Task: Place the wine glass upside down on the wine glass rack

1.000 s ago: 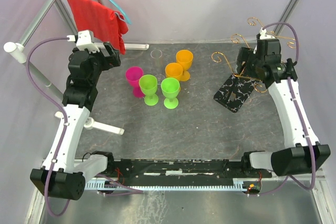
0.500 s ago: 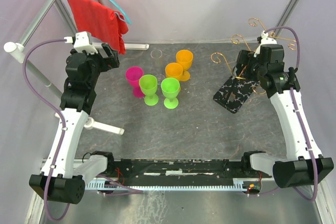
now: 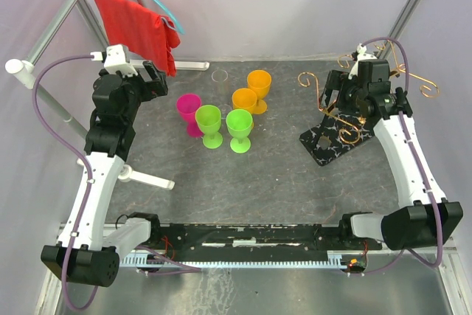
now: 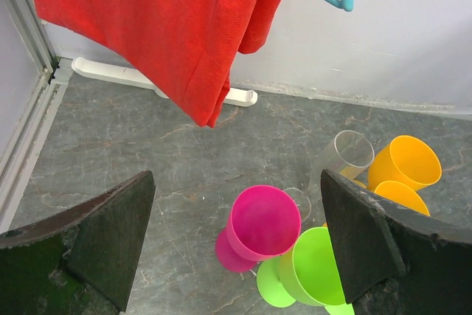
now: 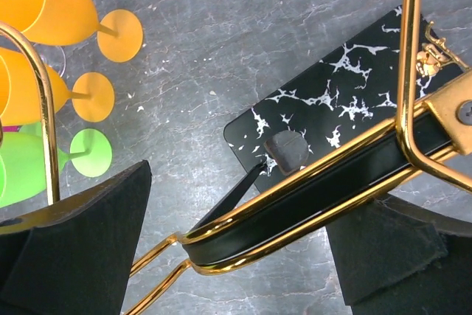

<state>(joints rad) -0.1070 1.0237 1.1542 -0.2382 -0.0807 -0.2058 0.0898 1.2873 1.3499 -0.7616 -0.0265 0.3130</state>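
Taking stock item by item, you are at the opening step as I judge it: no glass is lifted and nothing hangs on the rack. Left gripper (image 3: 153, 79): jaws spread wide and empty, hovering over the far left part of the worktop (image 3: 258, 182) and looking down on the glassware. Right gripper (image 3: 336, 94): jaws likewise wide apart, set astride the wine glass rack (image 3: 328, 142) near the far right corner. Gold wires of one arm cross the gap between the fingers; you cannot tell whether either pad touches them, and no grip is made. Rack base: black, white-veined, askew to the right edge. Clear wine glass (image 4: 346, 154): mouth up, close to the middle of the far edge, behind the coloured cluster; taken here as the task's glass, on judgement. Pink goblet (image 4: 264, 220), green goblets (image 3: 209, 119), orange goblets (image 3: 259, 80): grouped mid-worktop toward the far edge, all mouth up. Contents: the coloured bowls show nothing inside, and the clear one looks empty too. Red cloth (image 3: 136, 23) on a teal hanger (image 3: 158, 1): above the far left corner. Next move, by my estimate: keep the left arm still while the right gripper goes on turning and shifting the rack until it stands square; only then close the left on the clear stem without knocking the pink goblet nearby, invert it, and slide the foot into a scroll arm.
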